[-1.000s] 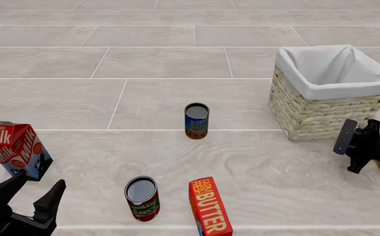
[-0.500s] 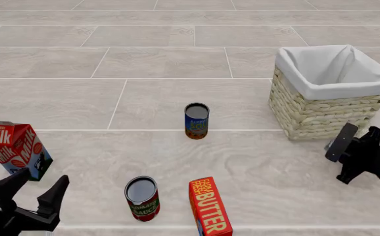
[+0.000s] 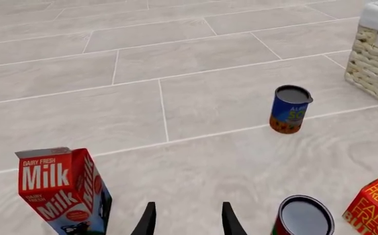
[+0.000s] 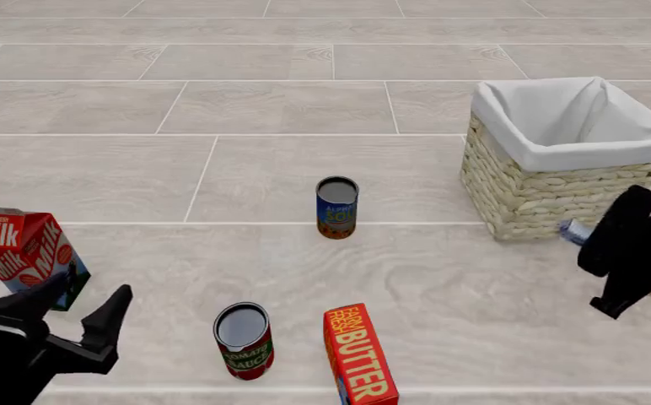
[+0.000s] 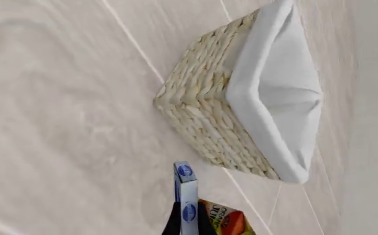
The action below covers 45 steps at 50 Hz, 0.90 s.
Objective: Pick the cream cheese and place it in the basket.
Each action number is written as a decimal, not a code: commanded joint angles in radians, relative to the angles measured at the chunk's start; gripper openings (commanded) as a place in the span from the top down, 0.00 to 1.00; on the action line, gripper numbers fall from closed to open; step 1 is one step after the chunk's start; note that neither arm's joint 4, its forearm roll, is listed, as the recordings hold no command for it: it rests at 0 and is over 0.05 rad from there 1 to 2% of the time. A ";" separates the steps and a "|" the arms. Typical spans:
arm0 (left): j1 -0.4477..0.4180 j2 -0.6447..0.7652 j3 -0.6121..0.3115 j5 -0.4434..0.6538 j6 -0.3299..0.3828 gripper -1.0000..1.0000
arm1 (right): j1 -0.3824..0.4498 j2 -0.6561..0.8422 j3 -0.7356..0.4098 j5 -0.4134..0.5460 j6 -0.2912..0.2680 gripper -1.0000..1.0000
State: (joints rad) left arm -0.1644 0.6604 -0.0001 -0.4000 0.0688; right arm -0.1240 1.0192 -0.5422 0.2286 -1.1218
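The cream cheese point(image 5: 186, 192) is a thin pale-blue box with blue oval labels, seen edge-on in the right wrist view. My right gripper point(image 5: 189, 223) is shut on it. In the front view only a small pale corner of the cream cheese point(image 4: 574, 230) shows ahead of my right gripper point(image 4: 591, 239), just in front of the basket's near wall and off the floor. The basket point(image 4: 524, 192) is woven wicker with a white liner, at the right; it also shows in the right wrist view point(image 5: 202, 98). My left gripper point(image 4: 83, 297) is open and empty at the near left.
A milk carton point(image 4: 24, 253) stands at the left beside my left gripper. A blue can point(image 4: 336, 207) stands mid-floor. A tomato sauce can point(image 4: 244, 339) and a red-orange butter box point(image 4: 361, 354) stand near the front. An orange juice carton point(image 5: 227, 221) lies by my right gripper.
My right gripper has turned and risen with the cream cheese, staying close to the basket's front wall. My left gripper has shifted slightly right and forward, still open.
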 commanded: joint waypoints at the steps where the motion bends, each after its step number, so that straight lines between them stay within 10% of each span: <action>1: -0.009 0.155 0.000 -0.160 -0.005 0.00 | 0.097 -0.162 -0.229 0.286 0.209 1.00; 23: -0.012 0.313 0.000 -0.324 -0.014 0.00 | 0.187 -0.103 -0.624 0.492 0.698 1.00; 45: -0.002 0.321 0.000 -0.350 -0.017 0.00 | 0.129 0.129 -0.840 0.504 0.853 1.00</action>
State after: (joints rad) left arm -0.1707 0.9500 0.0000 -0.7128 0.0523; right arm 0.0139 1.0447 -1.2589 0.7033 -0.3643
